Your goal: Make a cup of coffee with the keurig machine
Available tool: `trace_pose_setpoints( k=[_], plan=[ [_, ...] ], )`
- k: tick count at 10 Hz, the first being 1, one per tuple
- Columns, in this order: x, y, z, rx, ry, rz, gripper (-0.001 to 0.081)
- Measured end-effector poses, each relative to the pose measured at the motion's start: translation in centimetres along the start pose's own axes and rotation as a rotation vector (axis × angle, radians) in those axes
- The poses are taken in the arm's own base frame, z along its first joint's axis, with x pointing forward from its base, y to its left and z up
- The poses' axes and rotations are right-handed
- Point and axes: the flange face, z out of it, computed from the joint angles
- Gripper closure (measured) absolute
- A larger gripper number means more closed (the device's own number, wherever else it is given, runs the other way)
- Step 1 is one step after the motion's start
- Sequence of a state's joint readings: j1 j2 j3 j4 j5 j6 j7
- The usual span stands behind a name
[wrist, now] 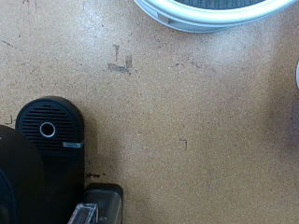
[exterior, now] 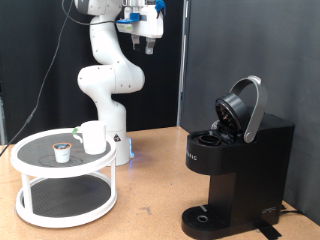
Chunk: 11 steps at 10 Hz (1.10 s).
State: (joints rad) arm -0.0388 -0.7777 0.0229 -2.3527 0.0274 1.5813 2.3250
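Observation:
The keurig machine (exterior: 235, 160) stands at the exterior view's right, black and boxy, with its rounded lid (exterior: 245, 105) swung up and open. Its round drip tray (exterior: 205, 215) is bare. The white cup (exterior: 93, 137) sits on the top tier of a white round stand (exterior: 40, 165) at the exterior view's left, with a small dark-topped pod (exterior: 63, 151) beside it. My gripper (exterior: 148, 42) hangs high above the table, between stand and machine, touching nothing. The wrist view looks straight down on the machine's drip tray (wrist: 47, 127) and the stand's rim (wrist: 210, 17); no fingers show there.
The white robot arm's base (exterior: 112, 130) rises just behind the stand. The stand has a lower shelf (exterior: 65, 200). Bare brown tabletop (exterior: 150, 200) lies between stand and machine. A dark curtain backs the scene.

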Motion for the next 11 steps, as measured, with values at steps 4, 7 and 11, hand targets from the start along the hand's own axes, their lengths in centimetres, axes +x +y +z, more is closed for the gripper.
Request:
trace_pose_setpoints(
  k=[4, 7, 11],
  plan=[
    [2.6, -2.3, 0.0, -0.003, -0.006, 0.035, 0.0072],
    [6.7, -5.4, -0.1, -0.012, -0.028, 0.055, 0.0072],
    [7.9, -6.3, 0.2, -0.016, -0.027, 0.049, 0.0072]
  ],
)
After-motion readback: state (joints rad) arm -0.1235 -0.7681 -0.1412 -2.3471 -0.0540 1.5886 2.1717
